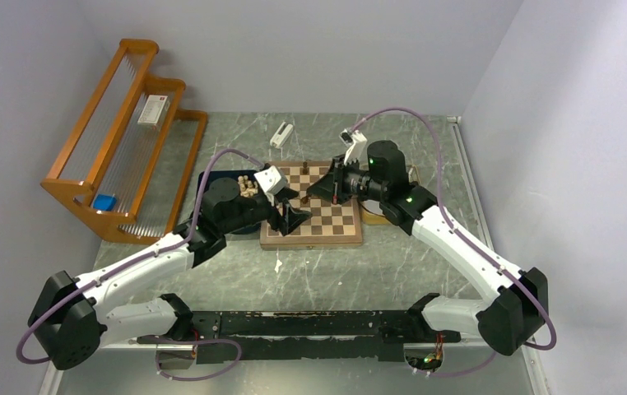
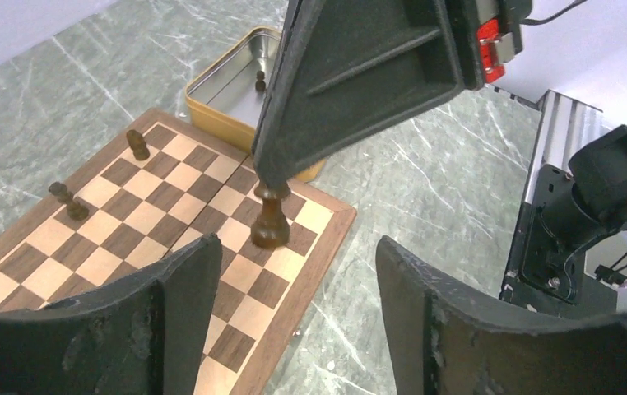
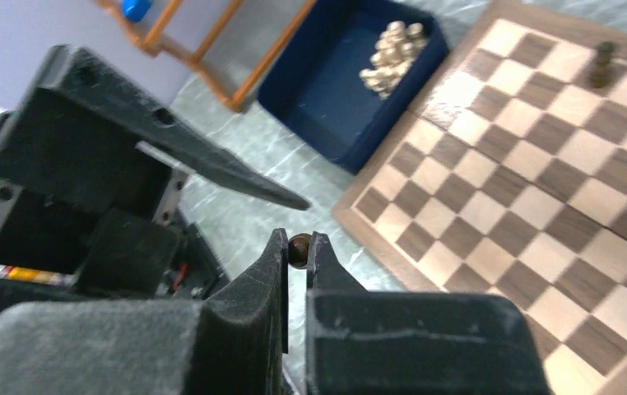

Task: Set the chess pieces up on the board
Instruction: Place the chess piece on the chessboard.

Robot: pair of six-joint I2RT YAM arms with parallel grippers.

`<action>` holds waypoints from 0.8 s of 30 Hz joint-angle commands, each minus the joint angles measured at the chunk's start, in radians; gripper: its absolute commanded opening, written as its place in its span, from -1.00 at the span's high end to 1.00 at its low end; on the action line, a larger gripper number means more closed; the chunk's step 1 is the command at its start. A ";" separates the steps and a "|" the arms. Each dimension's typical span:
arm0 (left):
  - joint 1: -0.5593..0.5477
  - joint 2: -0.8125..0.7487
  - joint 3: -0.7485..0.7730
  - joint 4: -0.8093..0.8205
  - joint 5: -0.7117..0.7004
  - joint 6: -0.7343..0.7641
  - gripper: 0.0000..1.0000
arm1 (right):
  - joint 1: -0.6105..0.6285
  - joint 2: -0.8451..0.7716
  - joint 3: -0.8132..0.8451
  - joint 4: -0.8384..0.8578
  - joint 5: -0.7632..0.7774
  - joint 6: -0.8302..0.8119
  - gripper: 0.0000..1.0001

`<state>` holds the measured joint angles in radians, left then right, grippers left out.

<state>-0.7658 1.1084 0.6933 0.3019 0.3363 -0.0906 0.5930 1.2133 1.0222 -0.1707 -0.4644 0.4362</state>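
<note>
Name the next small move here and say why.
Probably draw the left tool back: its jaws stand open near the dark piece, which the right tool pinches by the top, and backing off would clear room to carry it.

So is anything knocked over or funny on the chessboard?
Probably not: one dark piece near the board's edge looks upright. Its neighbour and the held piece under the right gripper stand upright.
</note>
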 commanded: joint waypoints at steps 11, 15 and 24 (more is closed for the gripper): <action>0.141 -0.041 0.029 -0.184 -0.090 -0.094 -0.96 | 0.001 0.157 0.101 -0.002 0.581 -0.118 1.00; 0.279 -0.041 0.016 -0.224 -0.077 -0.161 -0.96 | 0.006 0.231 0.112 0.057 0.668 -0.140 1.00; 0.362 0.040 0.155 -0.549 -0.120 -0.146 -0.96 | 0.062 0.440 0.196 0.159 0.787 -0.199 1.00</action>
<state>-0.4072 1.1557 0.7940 -0.0990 0.2245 -0.2443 0.6365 1.5982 1.1667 -0.1043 0.2264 0.2718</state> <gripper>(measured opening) 0.979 0.047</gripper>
